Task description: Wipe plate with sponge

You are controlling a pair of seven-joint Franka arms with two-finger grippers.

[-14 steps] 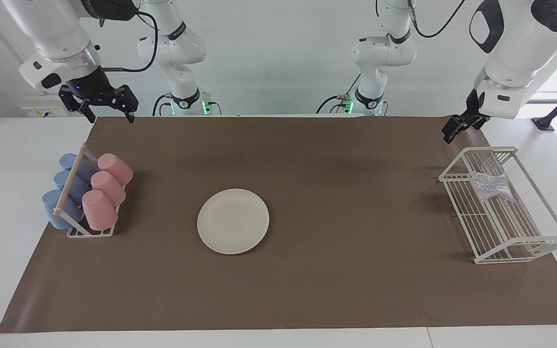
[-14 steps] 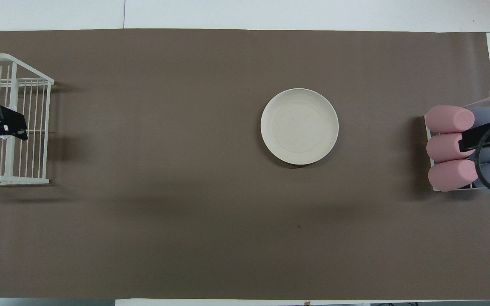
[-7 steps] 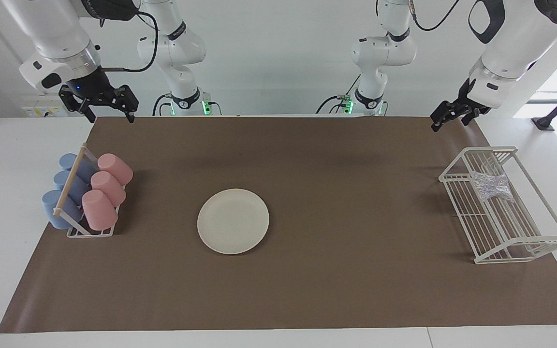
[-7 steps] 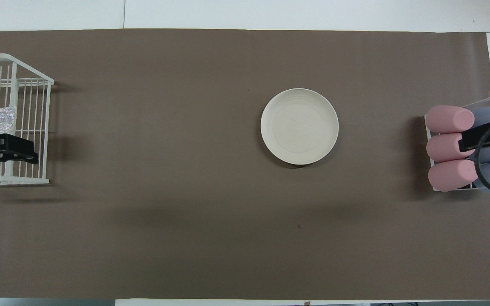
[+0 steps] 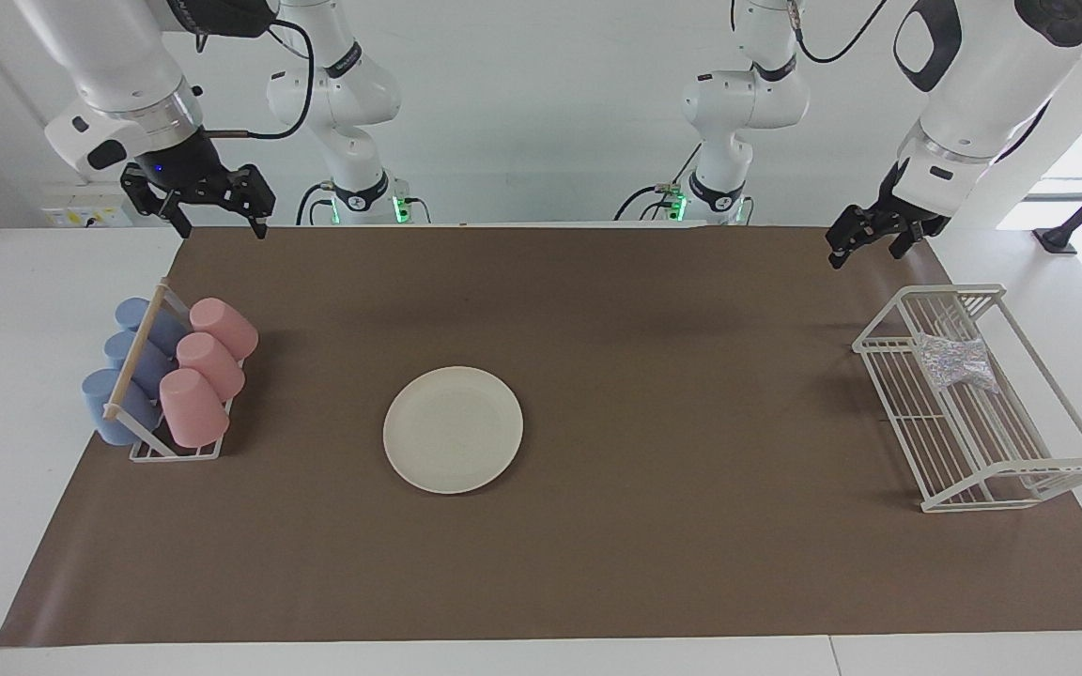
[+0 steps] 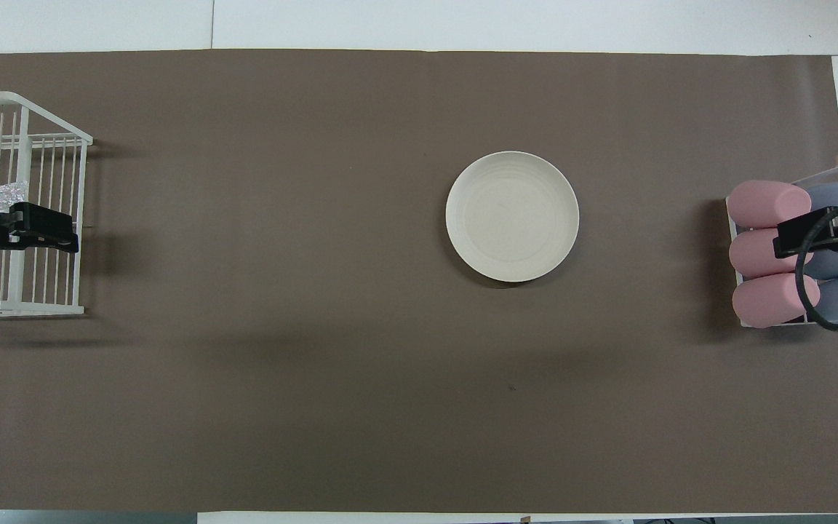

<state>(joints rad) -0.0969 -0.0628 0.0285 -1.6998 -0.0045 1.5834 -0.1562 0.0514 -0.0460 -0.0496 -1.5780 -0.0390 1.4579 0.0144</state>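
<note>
Sponge [image 5: 952, 361] lies crumpled in the white wire basket [image 5: 1020, 474] at the left arm's end of the table, with no clear long axis. Pink and blue cups [image 5: 193, 394] fill a small rack [image 5: 135, 354] at the right arm's end. Between basket and rack, the plate [image 5: 453, 429] lies flat on the brown mat [image 5: 691, 563], nothing on it. The left gripper [image 5: 865, 237] hangs above the basket's nearer end; it is open. The right gripper [image 5: 214, 208] hangs spread wide and empty above the rack.

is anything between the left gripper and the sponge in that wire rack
Only the rack itself. The sponge lies inside the white wire rack, whose top is open, so nothing visible blocks a reach from above. The left gripper is raised near the rack's robot-side end. The right gripper waits over the cup rack.
</note>
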